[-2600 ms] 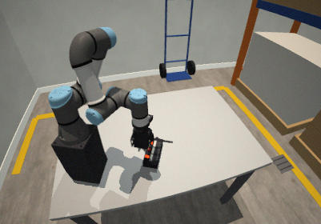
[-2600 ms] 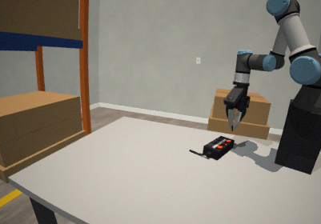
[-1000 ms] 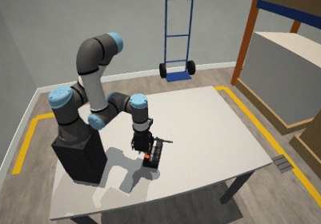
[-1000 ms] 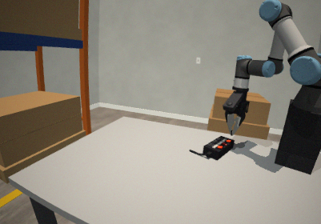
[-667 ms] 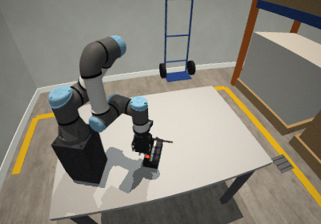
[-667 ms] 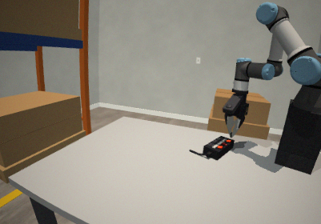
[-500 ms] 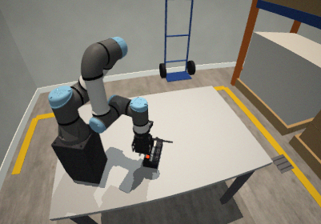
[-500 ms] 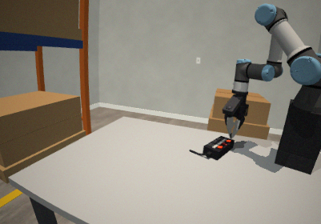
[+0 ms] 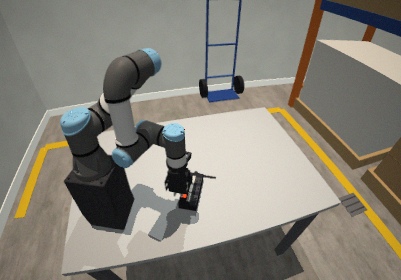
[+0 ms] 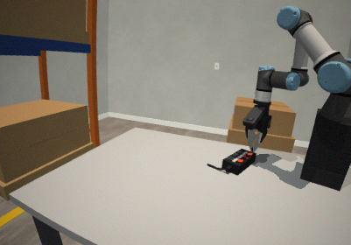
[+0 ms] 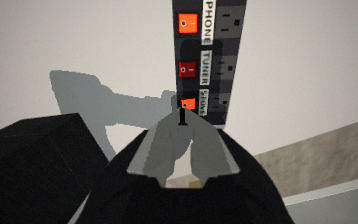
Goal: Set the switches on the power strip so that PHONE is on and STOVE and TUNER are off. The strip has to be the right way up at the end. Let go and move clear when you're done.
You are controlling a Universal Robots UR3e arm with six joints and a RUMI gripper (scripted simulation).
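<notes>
A black power strip [image 11: 208, 57] lies face up on the table, also seen in the top and exterior views [image 9: 192, 192] [image 10: 239, 160]. Its three rocker switches are labelled. The PHONE switch [image 11: 187, 23] glows bright orange. The TUNER switch [image 11: 187, 69] is dark red. The STOVE switch [image 11: 188, 103] glows orange and is partly hidden by my fingertips. My gripper [image 11: 182, 108] is shut and empty, pointing down with its tips at the STOVE switch. It also shows in the top and exterior views [image 9: 178, 191] [image 10: 252, 148].
The arm's black base [image 9: 98, 195] stands on the table's corner beside the strip. The strip's cord stub [image 10: 215, 166] sticks out toward the table's middle. Cardboard boxes [image 10: 263, 120] and a shelf rack [image 10: 36, 114] stand around the table, and a blue hand truck [image 9: 222, 50] stands by the wall.
</notes>
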